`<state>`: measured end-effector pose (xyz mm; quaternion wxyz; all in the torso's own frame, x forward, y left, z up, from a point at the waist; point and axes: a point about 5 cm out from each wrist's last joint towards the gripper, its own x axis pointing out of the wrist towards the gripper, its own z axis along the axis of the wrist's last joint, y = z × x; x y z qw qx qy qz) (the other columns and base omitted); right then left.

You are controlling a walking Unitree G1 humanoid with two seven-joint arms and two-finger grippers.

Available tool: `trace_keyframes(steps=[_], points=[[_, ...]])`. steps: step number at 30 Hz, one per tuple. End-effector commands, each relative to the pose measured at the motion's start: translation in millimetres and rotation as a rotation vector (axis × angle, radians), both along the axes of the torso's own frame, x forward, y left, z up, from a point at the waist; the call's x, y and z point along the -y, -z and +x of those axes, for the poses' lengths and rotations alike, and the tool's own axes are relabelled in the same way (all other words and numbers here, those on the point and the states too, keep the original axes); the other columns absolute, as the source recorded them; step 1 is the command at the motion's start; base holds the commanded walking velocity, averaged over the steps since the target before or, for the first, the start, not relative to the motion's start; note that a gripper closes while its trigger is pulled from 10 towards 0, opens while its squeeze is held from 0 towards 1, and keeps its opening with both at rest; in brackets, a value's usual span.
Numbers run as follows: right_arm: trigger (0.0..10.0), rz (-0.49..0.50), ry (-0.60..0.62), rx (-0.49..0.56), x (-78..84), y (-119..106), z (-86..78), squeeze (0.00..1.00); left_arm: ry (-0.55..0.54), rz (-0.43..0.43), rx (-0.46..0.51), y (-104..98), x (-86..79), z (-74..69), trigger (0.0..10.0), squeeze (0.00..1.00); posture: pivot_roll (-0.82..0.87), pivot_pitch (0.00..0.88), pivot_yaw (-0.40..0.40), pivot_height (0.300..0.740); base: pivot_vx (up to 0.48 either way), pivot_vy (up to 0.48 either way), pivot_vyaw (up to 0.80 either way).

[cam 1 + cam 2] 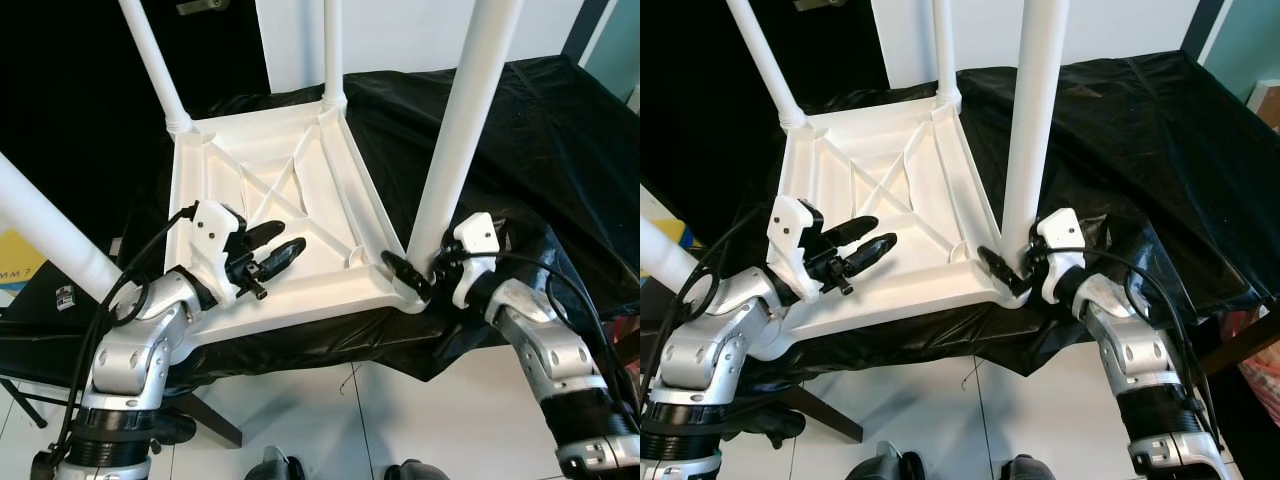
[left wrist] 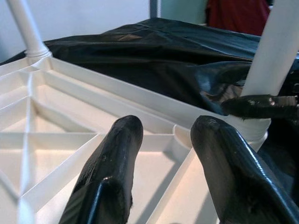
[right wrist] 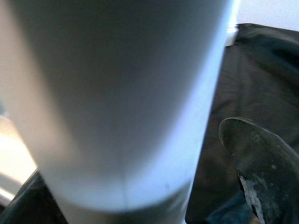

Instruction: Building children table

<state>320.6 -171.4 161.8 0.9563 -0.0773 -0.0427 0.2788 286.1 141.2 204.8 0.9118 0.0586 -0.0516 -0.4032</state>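
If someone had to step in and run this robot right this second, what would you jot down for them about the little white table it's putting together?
Left gripper: open, holding nothing, hovering over the ribbed underside of the tabletop.
Right gripper: at the base of the near-right leg, fingers around its socket end; grip looks open around it.
The tabletop lies upside down on a black sheet. Four white legs stand up from its corners, including the far-left leg, far-right leg and near-left leg.
Done: all legs appear fitted.
Left: probably seat the near-right leg firmly, then turn the table upright.
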Motion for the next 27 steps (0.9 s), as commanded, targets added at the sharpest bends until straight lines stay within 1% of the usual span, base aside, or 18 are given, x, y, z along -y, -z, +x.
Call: trace_keyframes(steps=[1,4,5,6,7,9,10,11,13,14,16,17,18,20,21,22,26,27], points=[[10.0,-0.006,0.037,-0.009,4.5,4,1.7,0.00,-0.018,0.010,0.003,-1,0.4,-0.2,10.0,0.00,0.00,0.095,0.032,0.740,0.000,0.000,0.00],[10.0,-0.017,0.076,-0.006,14.4,8,3.6,0.00,-0.019,0.003,0.007,-2,1.5,-1.0,10.0,0.00,0.01,0.096,0.030,0.740,0.000,0.000,0.00],[10.0,-0.017,0.076,-0.006,14.4,8,3.6,0.00,-0.019,0.003,0.007,-2,1.5,-1.0,10.0,0.00,0.01,0.096,0.030,0.740,0.000,0.000,0.00],[10.0,-0.024,0.098,-0.007,21.0,9,4.0,0.00,-0.015,0.002,0.005,-1,2.8,-1.1,10.0,0.00,0.00,0.096,0.031,0.740,0.000,0.000,0.00],[10.0,-0.024,0.098,-0.007,21.0,9,4.0,0.00,-0.015,0.002,0.005,-1,2.8,-1.1,10.0,0.00,0.00,0.096,0.031,0.740,0.000,0.000,0.00],[10.0,-0.045,0.151,-0.005,38.3,10,5.5,0.00,0.035,0.023,-0.011,4,11.9,-3.1,10.0,0.00,-0.01,0.096,0.035,0.740,0.000,0.000,0.00],[10.0,-0.045,0.151,-0.005,38.3,10,5.5,0.00,0.035,0.023,-0.011,4,11.9,-3.1,10.0,0.00,-0.01,0.096,0.035,0.740,0.000,0.000,0.00],[10.0,-0.051,0.172,-0.005,44.3,10,6.1,0.00,0.074,0.026,-0.020,7,19.4,-4.8,10.0,0.00,-0.01,0.097,0.036,0.740,0.000,0.000,0.00],[10.0,-0.054,0.183,-0.003,47.4,11,7.1,0.00,0.099,0.028,-0.026,9,24.4,-6.0,10.0,0.00,-0.01,0.097,0.036,0.740,0.000,0.000,0.00],[10.0,-0.054,0.183,-0.003,47.4,11,7.1,0.00,0.099,0.028,-0.026,9,24.4,-6.0,10.0,0.00,-0.01,0.097,0.036,0.740,0.000,0.000,0.00],[10.0,-0.053,0.175,0.003,45.6,11,8.2,0.00,0.162,0.043,-0.035,15,40.7,-9.1,10.0,0.00,-0.02,0.098,0.036,0.740,0.000,0.000,0.00],[10.0,-0.053,0.175,0.003,45.6,11,8.2,0.00,0.162,0.043,-0.035,15,40.7,-9.1,10.0,0.00,-0.02,0.098,0.036,0.740,0.000,0.000,0.00],[10.0,-0.046,0.167,0.003,43.7,11,8.5,0.00,0.182,0.054,-0.036,18,46.8,-10.3,10.0,0.00,-0.02,0.096,0.038,0.740,0.000,0.000,0.00],[10.0,-0.016,0.129,0.010,33.7,11,9.2,0.00,0.244,0.079,-0.057,28,62.3,-15.9,10.0,0.00,-0.03,0.096,0.036,0.740,0.000,0.000,0.00],[10.0,-0.016,0.129,0.010,33.7,11,9.2,0.00,0.244,0.079,-0.057,28,62.3,-15.9,10.0,0.00,-0.03,0.096,0.036,0.740,0.000,0.000,0.00],[10.0,-0.006,0.102,0.011,27.9,10,9.6,0.00,0.268,0.089,-0.064,32,67.8,-18.8,10.0,0.00,-0.03,0.097,0.037,0.740,0.000,0.000,0.00],[10.0,-0.003,0.060,0.019,19.5,8,11.9,0.00,0.293,0.090,-0.088,38,77.9,-21.9,10.0,0.00,-0.04,0.095,0.035,0.740,0.000,0.000,0.00],[8.7,-0.012,0.041,0.020,17.3,8,12.9,0.00,0.294,0.089,-0.095,40,82.0,-22.6,10.0,0.00,-0.04,0.091,0.031,0.740,0.000,0.000,0.00]])
